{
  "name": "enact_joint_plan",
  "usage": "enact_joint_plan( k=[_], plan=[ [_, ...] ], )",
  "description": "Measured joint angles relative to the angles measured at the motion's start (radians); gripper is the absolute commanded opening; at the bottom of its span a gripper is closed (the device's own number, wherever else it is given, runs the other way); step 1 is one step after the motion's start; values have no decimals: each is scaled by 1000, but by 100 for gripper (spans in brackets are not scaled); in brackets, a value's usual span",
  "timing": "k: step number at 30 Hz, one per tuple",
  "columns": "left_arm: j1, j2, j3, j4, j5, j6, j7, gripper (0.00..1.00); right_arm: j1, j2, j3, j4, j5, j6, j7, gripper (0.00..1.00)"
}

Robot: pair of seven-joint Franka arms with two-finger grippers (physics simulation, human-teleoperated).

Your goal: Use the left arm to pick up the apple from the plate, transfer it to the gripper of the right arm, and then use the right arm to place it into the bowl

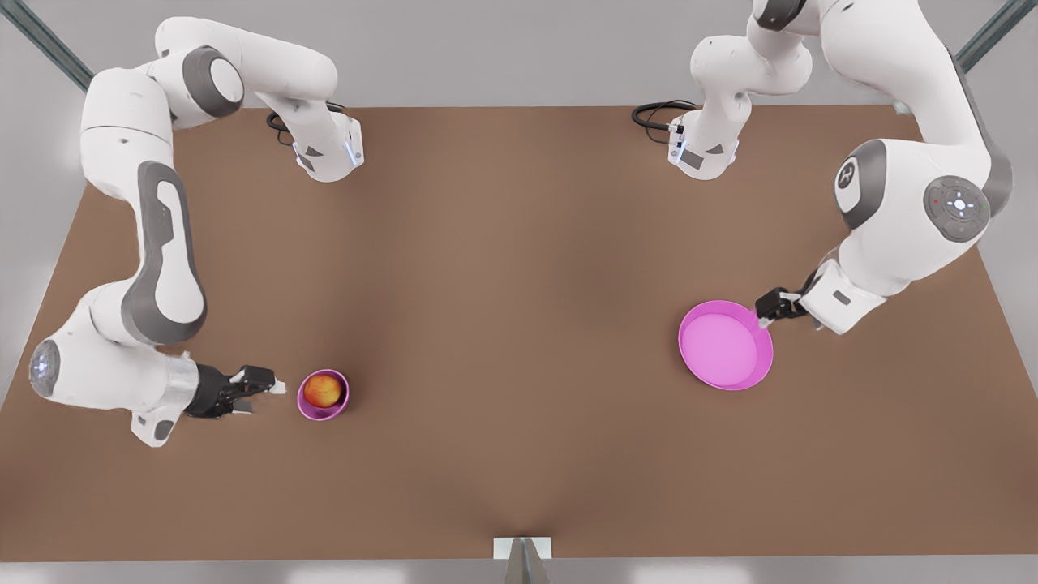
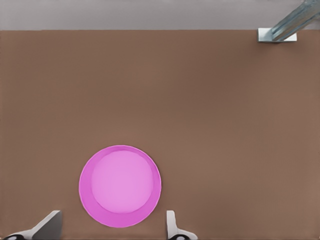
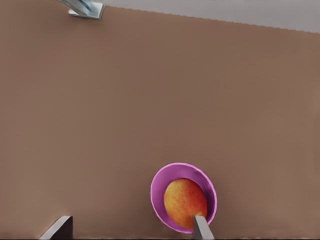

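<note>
Already the apple (image 1: 322,391) sat inside the bowl (image 1: 340,403); just beside the bowl, on the front view's left, the right gripper (image 1: 272,388) hung empty, jaws apart. Well away from the bowl, the left gripper (image 1: 767,315), also parted, hovered at the bare plate (image 1: 724,345).

Both arms (image 1: 138,243) are glossy white with grey joint caps and panels, black two-finger grippers (image 1: 259,383) tipped pale, black cables looped at their bases.

Apple (image 1: 323,391) in bowl (image 1: 341,401); plate (image 1: 724,345) bare.
</note>
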Motion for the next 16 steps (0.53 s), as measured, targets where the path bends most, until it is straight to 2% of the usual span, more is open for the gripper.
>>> enact_joint_plan(
  k=[1, 2, 5, 8, 9, 11, 12, 14, 16],
  plan=[
    [2, -6, 1, 12, 2, -8, 0, 100, 15, -37, 1, 1, -58, -15, 16, 100],
    [6, -12, 1, 31, 6, -19, 1, 100, 25, -77, 0, 1, -105, -34, 30, 100],
    [114, -75, -90, -6, 34, -33, 11, 100, 34, -198, 3, 0, -186, -95, 72, 100],
    [133, -91, -109, -15, 49, -46, 20, 100, 115, -259, 5, 21, -246, -161, 108, 100],
    [130, -90, -112, -16, 51, -49, 22, 100, 169, -306, -43, 15, -256, -176, 121, 100],
    [116, -88, -113, -16, 54, -57, 27, 100, 337, -395, -250, -58, -255, -199, 154, 100],
    [109, -88, -113, -16, 55, -60, 29, 100, 375, -430, -319, -105, -243, -205, 169, 100],
    [99, -88, -114, -16, 56, -64, 33, 100, 383, -496, -376, -216, -228, -198, 197, 100],
    [99, -86, -114, -16, 57, -67, 37, 100, 373, -495, -395, -250, -218, -190, 223, 100]
  ],
)
